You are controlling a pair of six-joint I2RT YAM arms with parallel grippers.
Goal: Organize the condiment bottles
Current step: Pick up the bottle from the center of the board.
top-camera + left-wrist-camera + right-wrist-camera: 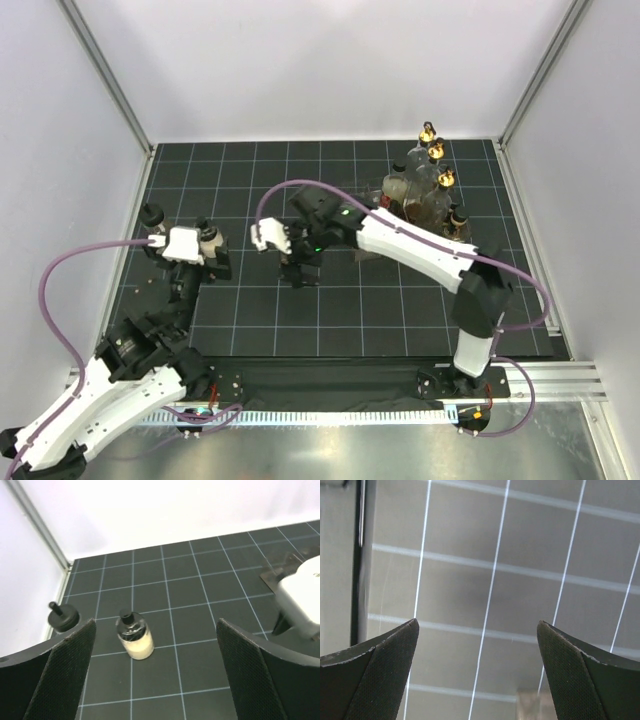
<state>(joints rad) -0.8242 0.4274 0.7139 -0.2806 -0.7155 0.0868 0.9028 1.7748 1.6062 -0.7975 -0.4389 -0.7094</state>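
A small bottle (134,634) with a black cap and cream-coloured contents stands on the dark grid mat, ahead of my open left gripper (155,680) and towards its left finger, not between the pads. From above the bottle (208,238) is just beyond the left gripper (205,258). A black-capped item (62,617) stands further left by the mat's edge (152,213). Three tall clear bottles with gold pourer tops (436,150) stand in the clear rack (415,200) at the back right. My right gripper (300,272) is open and empty over bare mat (477,670). No white-capped bottle shows clearly.
The right arm's white wrist housing (300,600) sits to the right of the small bottle. White walls with metal corner posts (105,75) enclose the mat. A small black-capped bottle (458,215) stands at the rack's near right side.
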